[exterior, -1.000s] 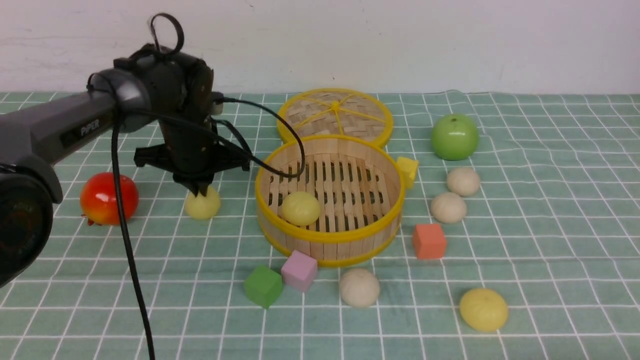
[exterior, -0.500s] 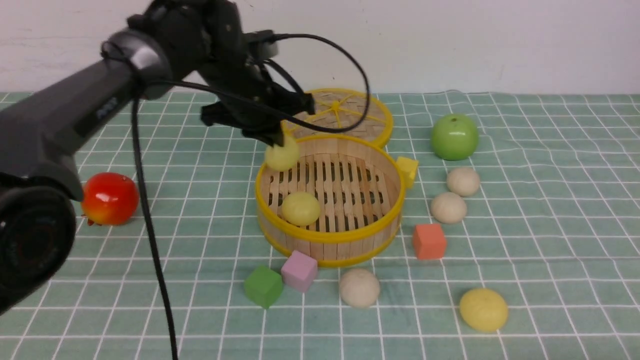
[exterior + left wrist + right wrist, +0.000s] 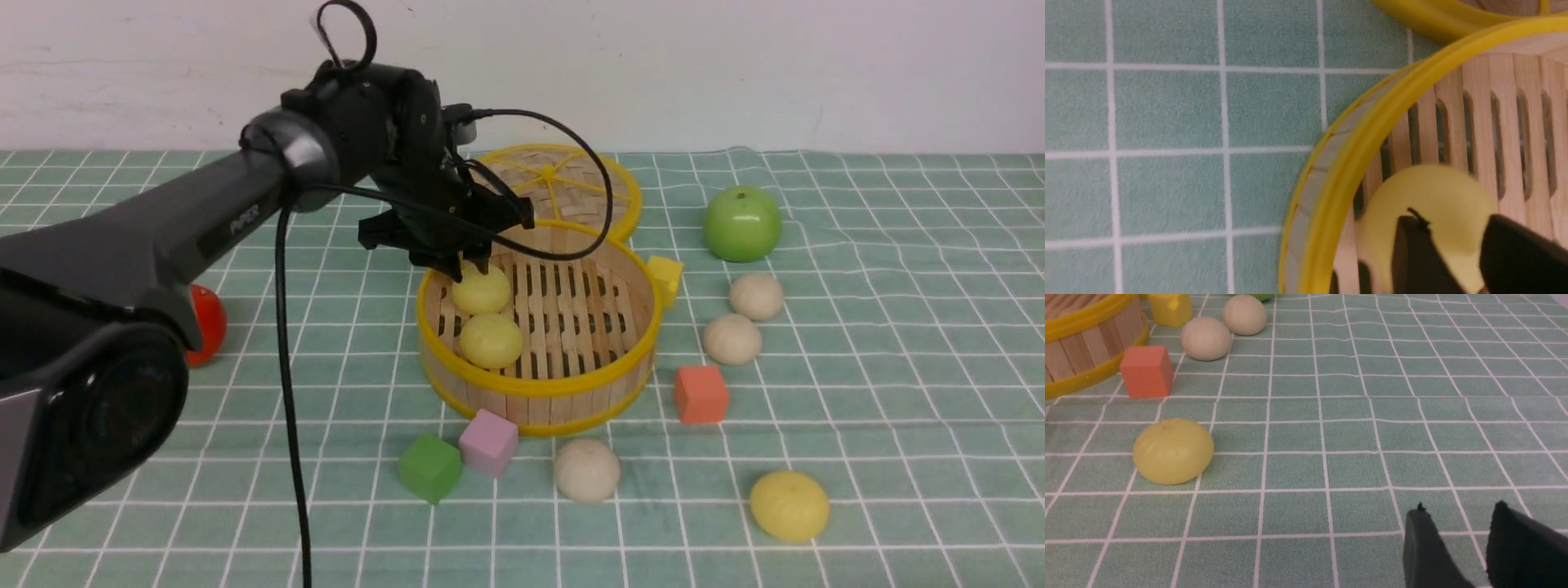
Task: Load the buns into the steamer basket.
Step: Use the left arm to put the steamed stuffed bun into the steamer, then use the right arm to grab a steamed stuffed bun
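Left gripper (image 3: 467,269), fingers apart, is hovering over 1 bun (image 3: 482,294) in the steamer basket (image 3: 539,386); right gripper (image 3: 1457,508) is gaping, empty. Probably light, slippery: pinch mid-dome.

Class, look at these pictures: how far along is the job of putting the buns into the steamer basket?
Done: a first yellow bun lies in the steamer basket. In hand: the left gripper hovers open over a second yellow bun inside it. Left: three beige buns and the last yellow bun, on the cloth outside.
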